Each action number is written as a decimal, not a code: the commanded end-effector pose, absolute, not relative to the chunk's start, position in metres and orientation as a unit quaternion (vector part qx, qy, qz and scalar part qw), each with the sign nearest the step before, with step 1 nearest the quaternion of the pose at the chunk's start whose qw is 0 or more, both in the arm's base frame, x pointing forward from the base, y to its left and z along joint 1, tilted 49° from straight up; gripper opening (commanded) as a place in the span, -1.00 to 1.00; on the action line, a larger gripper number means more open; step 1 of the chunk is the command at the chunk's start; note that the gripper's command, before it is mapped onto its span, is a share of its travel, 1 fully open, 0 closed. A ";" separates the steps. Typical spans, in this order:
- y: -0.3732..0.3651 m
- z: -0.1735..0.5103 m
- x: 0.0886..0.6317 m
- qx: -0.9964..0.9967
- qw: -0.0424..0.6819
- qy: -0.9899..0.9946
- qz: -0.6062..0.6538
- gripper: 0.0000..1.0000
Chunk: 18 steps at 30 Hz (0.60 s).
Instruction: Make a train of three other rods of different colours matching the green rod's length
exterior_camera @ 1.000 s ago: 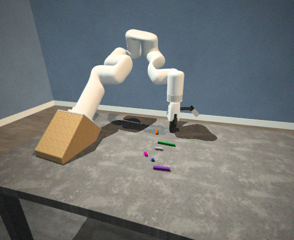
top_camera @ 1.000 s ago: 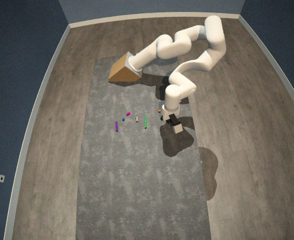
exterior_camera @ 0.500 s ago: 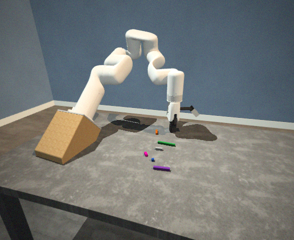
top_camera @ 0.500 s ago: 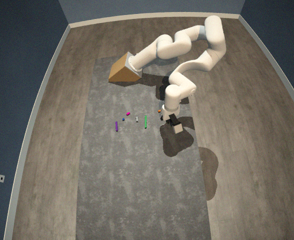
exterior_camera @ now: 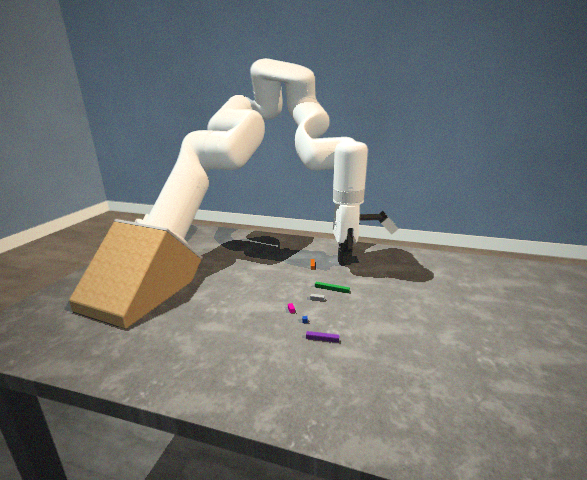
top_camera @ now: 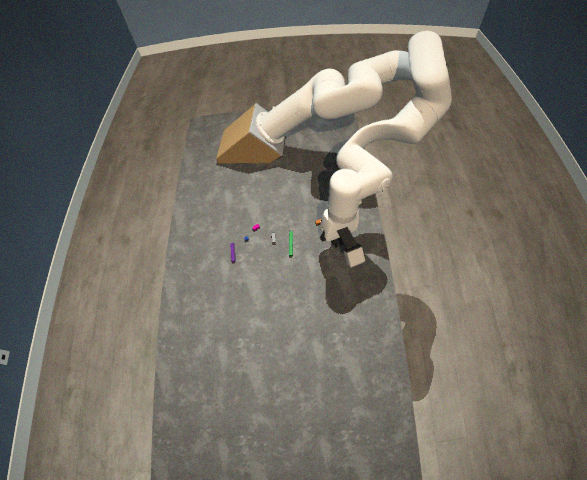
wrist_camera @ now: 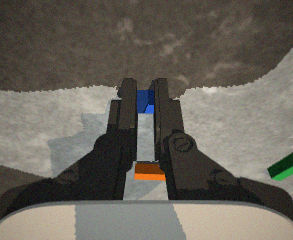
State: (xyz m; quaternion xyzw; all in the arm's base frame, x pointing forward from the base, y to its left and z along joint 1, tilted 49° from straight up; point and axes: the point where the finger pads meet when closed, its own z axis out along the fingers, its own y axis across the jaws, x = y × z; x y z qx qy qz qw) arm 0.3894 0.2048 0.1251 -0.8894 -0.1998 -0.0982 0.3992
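Note:
My gripper (wrist_camera: 145, 96) (exterior_camera: 345, 258) (top_camera: 327, 235) is low over the table and shut on a small blue rod (wrist_camera: 146, 102), which shows between the fingertips in the wrist view. An orange rod (wrist_camera: 150, 171) (top_camera: 317, 222) (exterior_camera: 312, 264) lies on the table just beside the fingers. The green rod (top_camera: 290, 243) (exterior_camera: 332, 287) (wrist_camera: 288, 164) lies flat a little further off. Beyond it lie a grey rod (top_camera: 273, 238) (exterior_camera: 317, 297), a magenta rod (top_camera: 255, 226) (exterior_camera: 291, 307), a second blue rod (top_camera: 246, 238) (exterior_camera: 304, 319) and a purple rod (top_camera: 232, 252) (exterior_camera: 322, 336), all apart from each other.
The arm's wooden base block (top_camera: 244, 139) (exterior_camera: 128, 268) stands at the far end of the grey table (top_camera: 262, 361) (exterior_camera: 438, 361). The arm's shadow falls on the table around the gripper.

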 end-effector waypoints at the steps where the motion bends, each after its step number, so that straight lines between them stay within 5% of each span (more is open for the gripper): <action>1: 0.204 0.126 0.391 -0.890 0.399 -0.199 -0.100 -0.76; 11: 0.204 0.126 0.391 -0.890 0.399 -0.199 -0.100 -0.51; 18: 0.204 0.126 0.391 -0.890 0.399 -0.199 -0.100 -0.51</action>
